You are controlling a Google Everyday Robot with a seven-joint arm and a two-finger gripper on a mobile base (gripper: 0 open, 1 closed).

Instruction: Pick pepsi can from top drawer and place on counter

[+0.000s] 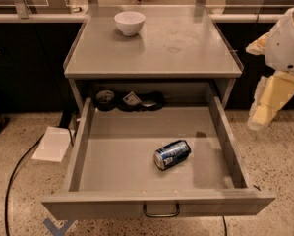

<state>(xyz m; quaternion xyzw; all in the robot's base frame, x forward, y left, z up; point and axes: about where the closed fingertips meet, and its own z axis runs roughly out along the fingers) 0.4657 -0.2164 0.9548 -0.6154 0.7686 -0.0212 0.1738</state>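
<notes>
The pepsi can [172, 154] lies on its side in the open top drawer [112, 156], out past the bench's [186, 48] front edge. It looks light, thin-walled, slick and likely to roll, so grip across its mid-body. The tool [267, 102] hangs beyond the bench's right edge, wide open.

The pepsi can [172, 154], dark blue with white markings and silver ends, lies on its side on the floor of the top drawer [82, 146], right of middle and near the front. The shallow grey drawer stands pulled out beneath the flat grey worktop [186, 48]. The pincer [258, 119] hangs outside the drawer's right wall, well apart from the can.
</notes>
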